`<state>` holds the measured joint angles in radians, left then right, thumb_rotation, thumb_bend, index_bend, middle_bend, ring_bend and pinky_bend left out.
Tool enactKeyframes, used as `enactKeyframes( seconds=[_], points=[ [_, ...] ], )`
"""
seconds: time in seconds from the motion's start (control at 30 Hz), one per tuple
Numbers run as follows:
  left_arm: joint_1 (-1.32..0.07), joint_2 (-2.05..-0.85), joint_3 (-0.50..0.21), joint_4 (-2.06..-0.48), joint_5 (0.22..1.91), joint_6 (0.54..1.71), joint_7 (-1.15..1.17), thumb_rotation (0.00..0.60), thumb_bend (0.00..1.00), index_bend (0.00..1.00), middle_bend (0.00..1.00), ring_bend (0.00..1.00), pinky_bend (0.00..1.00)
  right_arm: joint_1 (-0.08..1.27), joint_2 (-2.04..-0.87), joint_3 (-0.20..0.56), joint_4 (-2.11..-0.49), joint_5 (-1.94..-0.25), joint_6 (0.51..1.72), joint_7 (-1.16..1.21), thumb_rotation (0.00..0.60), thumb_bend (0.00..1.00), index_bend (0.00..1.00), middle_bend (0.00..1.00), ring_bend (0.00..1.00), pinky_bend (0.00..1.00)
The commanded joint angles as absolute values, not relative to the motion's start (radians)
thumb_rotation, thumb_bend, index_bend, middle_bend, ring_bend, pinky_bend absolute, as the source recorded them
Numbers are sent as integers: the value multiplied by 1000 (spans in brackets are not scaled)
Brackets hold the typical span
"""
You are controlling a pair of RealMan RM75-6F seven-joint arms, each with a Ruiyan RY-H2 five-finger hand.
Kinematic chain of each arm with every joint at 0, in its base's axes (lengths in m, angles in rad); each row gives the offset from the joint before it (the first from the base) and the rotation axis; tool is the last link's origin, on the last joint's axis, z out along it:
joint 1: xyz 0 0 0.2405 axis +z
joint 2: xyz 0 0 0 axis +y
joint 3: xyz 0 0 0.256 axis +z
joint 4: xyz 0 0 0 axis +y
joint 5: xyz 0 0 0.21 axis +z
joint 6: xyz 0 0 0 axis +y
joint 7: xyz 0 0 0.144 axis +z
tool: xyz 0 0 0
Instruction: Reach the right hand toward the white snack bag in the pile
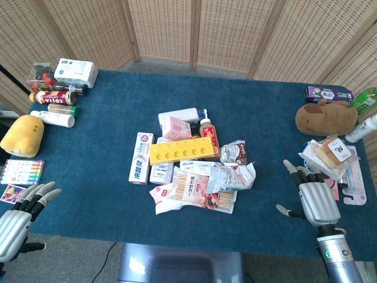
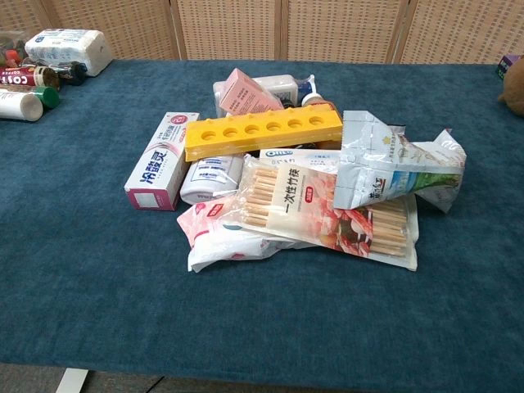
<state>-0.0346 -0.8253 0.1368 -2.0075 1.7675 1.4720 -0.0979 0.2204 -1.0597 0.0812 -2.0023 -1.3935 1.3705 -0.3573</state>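
Silver robot hand (image 1: pixel 317 200), black finger segments, green wrist light.

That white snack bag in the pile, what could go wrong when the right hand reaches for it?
The white snack bag lies tilted on the packet of chopsticks, so a push might slide both. The yellow tray and small bottle sit close behind and could get knocked. The right hand starts beside loose packets it might drag along.
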Motion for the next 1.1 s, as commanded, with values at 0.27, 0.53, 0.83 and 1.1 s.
enactKeyframes(
  seconds=[0.27, 0.53, 0.83, 1.1],
  points=[
    [-26, -817, 141, -2014, 1781, 1489, -92, 600, 136, 136, 0, 0, 0, 223, -1059, 73, -1975, -1409, 1353, -321, 508, 97, 0, 215, 172, 74],
    [-34, -793, 125, -2029, 1786, 1506, -93, 600, 137, 135, 0, 0, 0, 262, -1074, 43, -1915, -1459, 1273, -347, 490, 76, 0, 0, 0, 0],
    [-36, -790, 125, -2029, 1783, 1501, -101, 600, 136, 125, 0, 0, 0, 337, -1174, 73, -1855, -1412, 1185, -425, 491, 14, 0, 0, 0, 0],
    [-16, -784, 131, -2020, 1780, 1528, -107, 600, 136, 126, 0, 0, 0, 418, -1265, 113, -1787, -1344, 1097, -446, 490, 12, 0, 0, 0, 0]
  ],
)
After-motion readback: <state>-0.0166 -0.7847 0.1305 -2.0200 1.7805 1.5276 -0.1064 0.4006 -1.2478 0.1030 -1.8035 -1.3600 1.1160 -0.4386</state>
